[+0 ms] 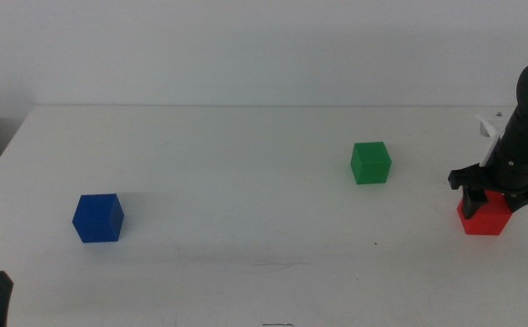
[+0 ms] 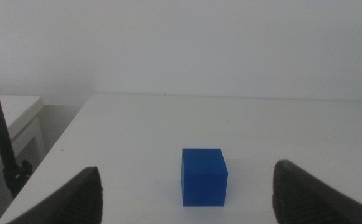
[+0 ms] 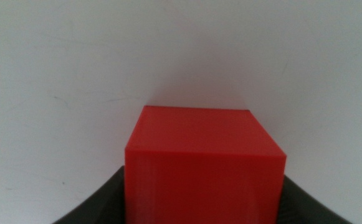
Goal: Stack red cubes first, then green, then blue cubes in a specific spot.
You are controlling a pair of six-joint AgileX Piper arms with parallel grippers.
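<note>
- Right gripper [image 1: 487,198]: at the right edge of the middle view, roughly mid-height, pointing down at the counter [image 1: 245,163]. Its two dark jaws stand on either side of the red cube [image 1: 485,216]. In the right wrist view the red cube [image 3: 202,165] fills the space between the jaws, with dark jaw surfaces pressed against both of its lower flanks; the jaws are clamped on it.
- Red cube: at the far right of the middle view, below mid-height. Its lower edge appears to meet the counter; whether it is lifted clear cannot be told.
- Green cube [image 1: 371,163]: right of centre in the middle view, standing flat on the counter, to the left of and slightly above the red cube in the frame, apart from it and untouched.
- Blue cube [image 1: 97,218]: in the left part of the middle view, below mid-height, standing flat, well apart from the other two cubes.
- Left gripper [image 2: 187,193]: only a dark tip shows at the bottom left corner of the middle view. In the left wrist view its jaws are spread wide apart at the lower corners, holding nothing. The blue cube [image 2: 204,176] sits on the white counter [image 2: 230,118] ahead of the jaws, in line with the gap between them, touched by neither.
- No cube is stacked on another.
</note>
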